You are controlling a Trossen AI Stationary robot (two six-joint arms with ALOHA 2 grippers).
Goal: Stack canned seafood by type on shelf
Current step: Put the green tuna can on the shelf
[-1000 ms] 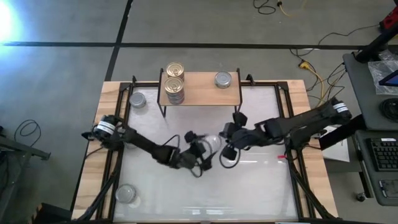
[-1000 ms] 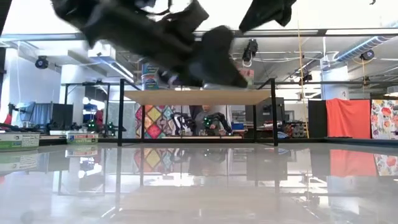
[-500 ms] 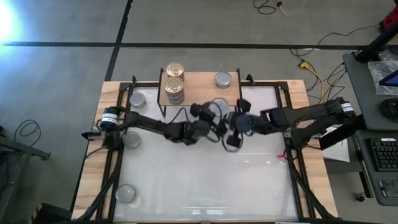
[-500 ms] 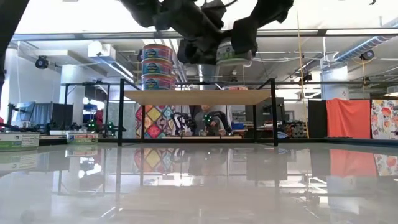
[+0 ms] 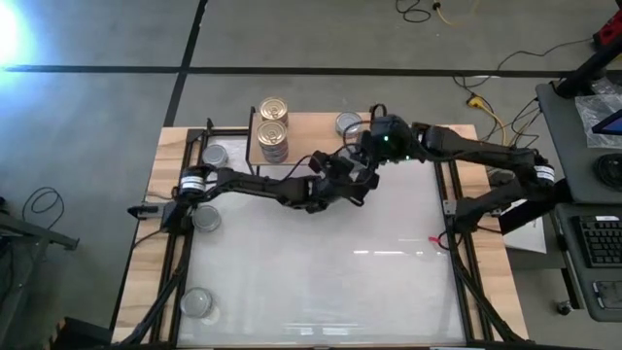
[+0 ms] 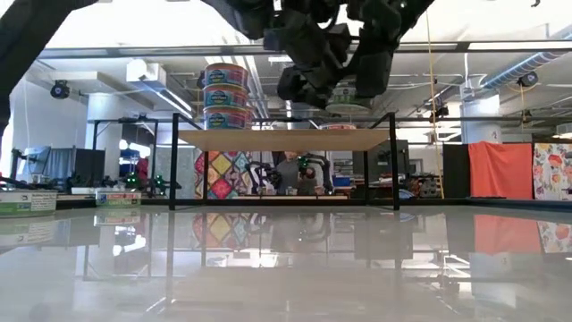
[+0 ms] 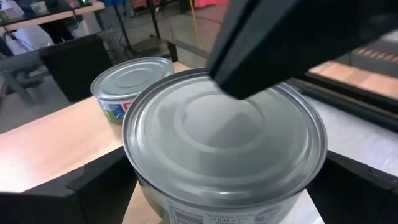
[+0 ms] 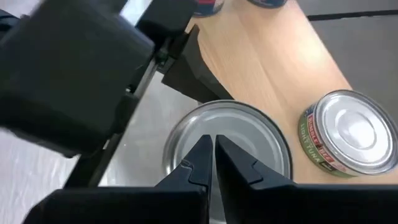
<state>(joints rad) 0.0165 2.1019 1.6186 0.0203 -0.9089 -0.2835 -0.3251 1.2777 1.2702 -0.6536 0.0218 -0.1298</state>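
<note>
Tin [image 7: 227, 146] clamped in left tool [image 5: 358, 175] beside shelf [image 5: 311, 144].

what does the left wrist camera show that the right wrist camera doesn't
Left wrist only: the held tin's printed side label, the left gripper's fingers clamped on either side of it, and room clutter beyond the shelf.

Right wrist only: the left arm's body beside that tin.

Both: the silver-lidded held tin, the right gripper's closed fingers just above its lid, the second silver tin resting on the shelf, and the light wooden board.
</note>
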